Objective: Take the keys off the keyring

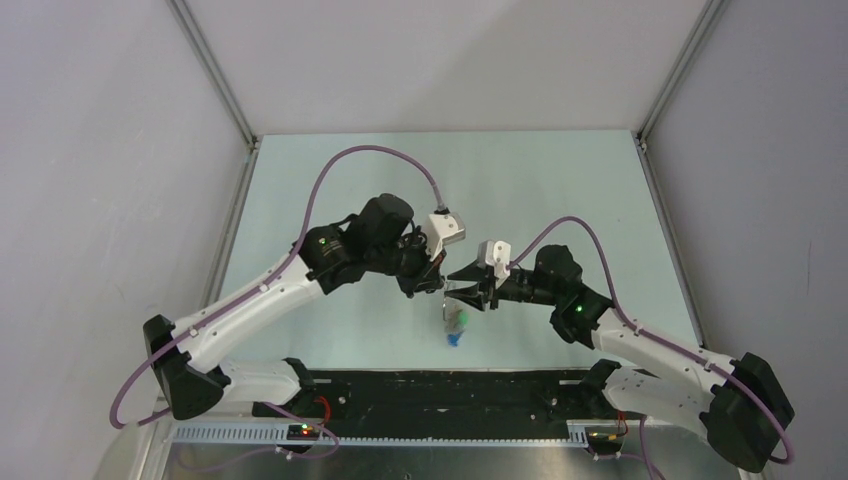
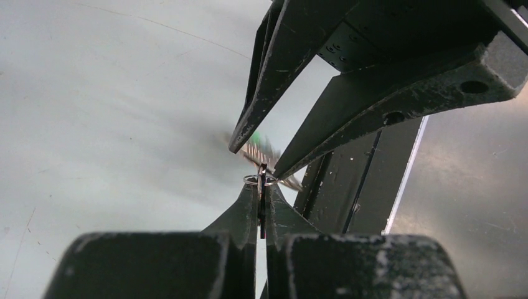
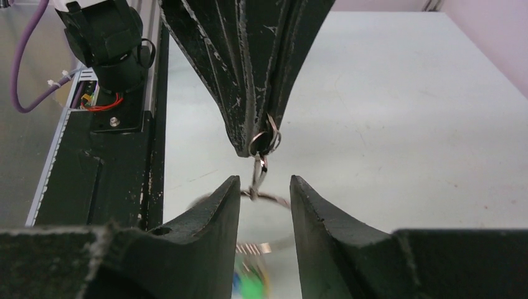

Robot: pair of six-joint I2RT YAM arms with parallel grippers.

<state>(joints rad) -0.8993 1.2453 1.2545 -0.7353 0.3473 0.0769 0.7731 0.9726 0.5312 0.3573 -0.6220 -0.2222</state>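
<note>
Your left claw [image 2: 261,187] is pressed together on the keyring [image 3: 273,198], pinching the small loop at its top, so the whole bunch hangs from that one grip in the air above the desk [image 1: 560,200]. From the loop a short link drops to the wider silver ring, and that ring sits right in the gap of your right claw [image 3: 264,187], whose two fingers stand apart on either side of it. Whether either finger touches the wire I cannot tell from the right wrist view. The keys [image 1: 455,328] dangle under the ring, below both claws. They are blurred in the wrist views, which suggests they may be swinging, and only the green and blue heads and some silver blades can be made out. As far as these views show, nothing has come off. The keys look threaded on the ring as one bunch, and no loose key shows on the desk, though the lowest blue head is too small to place for certain. So I judge you are at the start of the real work: the ring is lifted and steadied, the second claw is lined up, but no key has been caught or worked round the coil, and every key remains to be freed.
</note>
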